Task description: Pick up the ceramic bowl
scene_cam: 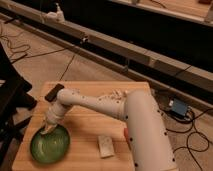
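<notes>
Camera view, looking down on a light wooden tabletop (85,122) set on a tan floor. Glossy green ceramic bowl (49,145) sitting upright at the near left corner of the tabletop, darker green at the rim, inside surface shiny. White arm (107,105) reaching from the lower right across the boards toward the left, dotted with small dark marks, bent down at the wrist. Hand (49,127) pointing downward at the bowl's far rim, tip touching or just over the edge; spread of the fingers impossible to tell, likewise whether the rim is gripped. Small pale rectangular block (105,146) lying flat on the tabletop to the right of the bowl, apart from it, just beside the arm's thick white base. Flat dark object (54,92) at the far left edge of the tabletop, behind the wrist. Blue box (177,107) on the floor to the right, with black cables (195,131) trailing around it. Long grey rail (150,60) running diagonally across the background.
</notes>
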Controlling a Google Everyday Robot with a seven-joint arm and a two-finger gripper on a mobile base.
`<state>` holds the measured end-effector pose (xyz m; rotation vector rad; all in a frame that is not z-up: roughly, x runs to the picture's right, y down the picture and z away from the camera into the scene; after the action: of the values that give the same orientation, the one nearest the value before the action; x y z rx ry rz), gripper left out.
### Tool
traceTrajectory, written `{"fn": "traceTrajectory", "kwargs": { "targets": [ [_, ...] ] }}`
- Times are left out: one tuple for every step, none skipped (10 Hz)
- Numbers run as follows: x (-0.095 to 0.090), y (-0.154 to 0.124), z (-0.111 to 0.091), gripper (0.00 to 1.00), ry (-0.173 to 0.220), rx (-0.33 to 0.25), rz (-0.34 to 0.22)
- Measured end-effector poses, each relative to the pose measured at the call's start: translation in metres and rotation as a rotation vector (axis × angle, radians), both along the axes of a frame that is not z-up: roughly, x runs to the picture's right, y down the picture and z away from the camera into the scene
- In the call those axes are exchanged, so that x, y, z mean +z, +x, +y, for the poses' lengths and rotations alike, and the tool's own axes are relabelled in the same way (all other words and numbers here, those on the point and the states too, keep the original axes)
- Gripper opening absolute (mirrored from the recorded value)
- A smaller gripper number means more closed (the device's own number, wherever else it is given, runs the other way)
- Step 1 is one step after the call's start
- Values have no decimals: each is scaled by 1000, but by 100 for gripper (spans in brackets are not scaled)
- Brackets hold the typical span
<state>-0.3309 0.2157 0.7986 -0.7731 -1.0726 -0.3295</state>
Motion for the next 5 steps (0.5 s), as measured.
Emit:
{"fn": "traceTrajectory", "kwargs": {
  "targets": [
    [-4, 9, -11, 0, 11, 13, 4],
    [-7, 19, -20, 0, 21, 24, 13],
    [-9, 29, -30, 0, 33, 34, 27],
    [-12, 40, -40, 0, 48, 44, 40],
    [-16, 50, -52, 0, 68, 57, 56]
  ]
}}
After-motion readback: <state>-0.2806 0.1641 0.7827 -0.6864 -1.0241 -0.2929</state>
